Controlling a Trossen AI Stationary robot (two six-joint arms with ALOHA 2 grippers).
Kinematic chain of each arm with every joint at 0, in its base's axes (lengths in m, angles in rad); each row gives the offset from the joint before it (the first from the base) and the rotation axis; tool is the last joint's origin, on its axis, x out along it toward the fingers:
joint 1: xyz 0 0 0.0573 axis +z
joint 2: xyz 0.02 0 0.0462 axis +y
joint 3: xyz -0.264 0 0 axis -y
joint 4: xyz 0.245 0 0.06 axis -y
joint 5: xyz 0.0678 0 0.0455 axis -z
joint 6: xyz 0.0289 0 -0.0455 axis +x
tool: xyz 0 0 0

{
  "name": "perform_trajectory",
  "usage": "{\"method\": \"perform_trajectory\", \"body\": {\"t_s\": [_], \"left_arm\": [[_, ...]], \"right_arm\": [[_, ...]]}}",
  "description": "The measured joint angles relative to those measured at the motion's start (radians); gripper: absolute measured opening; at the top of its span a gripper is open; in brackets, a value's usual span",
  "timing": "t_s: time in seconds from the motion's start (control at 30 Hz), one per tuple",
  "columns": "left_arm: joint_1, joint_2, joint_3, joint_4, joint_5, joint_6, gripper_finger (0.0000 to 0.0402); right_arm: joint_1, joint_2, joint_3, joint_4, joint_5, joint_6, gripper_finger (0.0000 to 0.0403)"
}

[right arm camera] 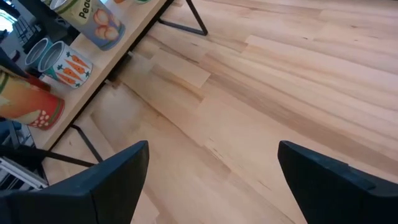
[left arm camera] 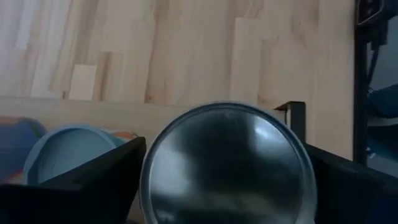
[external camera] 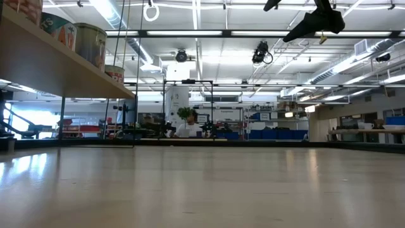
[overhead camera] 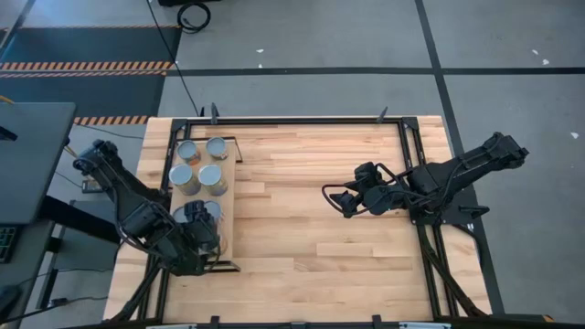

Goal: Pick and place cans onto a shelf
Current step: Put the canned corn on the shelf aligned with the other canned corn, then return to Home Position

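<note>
— Steel-grey lid fills the left wrist view: that can (left arm camera: 227, 165) sits upright between the left arm's own two dark fingers (left arm camera: 93, 180), one on each side of it. I can't tell whether the pads press the sides, so I won't call it gripped.

— Where is that on the table?

— From above, the left gripper (overhead camera: 196, 228) is over the near end of the shelf (overhead camera: 230, 183), the pale board at the table's left side. The can (overhead camera: 208, 212) is at that end, its axis vertical, right under the gripper. Another blue-grey top (left arm camera: 65, 152) stands just beside it.

— And farther along?

— Four more cans (overhead camera: 201, 164) stand in pairs toward the far end of the shelf, all upright.

— The other arm?

— The right gripper (overhead camera: 340, 199) hovers over bare tabletop, well apart from the shelf, jaws spread wide and holding nothing. Its wrist view looks across at labelled cans (right arm camera: 65, 65) on the board. The left arm is plainly nearer; I'd judge the coming move, whether release or lift, runs straight along the can's vertical axis.
</note>
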Motion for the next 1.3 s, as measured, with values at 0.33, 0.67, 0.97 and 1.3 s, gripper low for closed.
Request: {"method": "perform_trajectory", "body": {"t_s": [0.33,0.67,0.97,1.3], "left_arm": [[-0.009,-0.035,0.142,-0.011,0.043,0.159,0.0386],[-0.005,-0.035,0.350,0.064,0.071,0.510,0.0387],[-0.003,-0.035,0.391,0.299,-0.152,1.167,0.0387],[0.157,-0.008,0.390,0.680,0.304,1.477,0.0387]], "right_arm": [[0.000,0.000,0.000,0.000,-0.026,0.011,0.0364],[0.011,0.000,0.000,0.143,0.046,-0.223,0.0356],[-0.010,0.000,0.000,0.243,0.001,-0.862,0.0348],[-0.028,0.000,0.000,0.346,-0.036,-1.376,0.0348]]}}
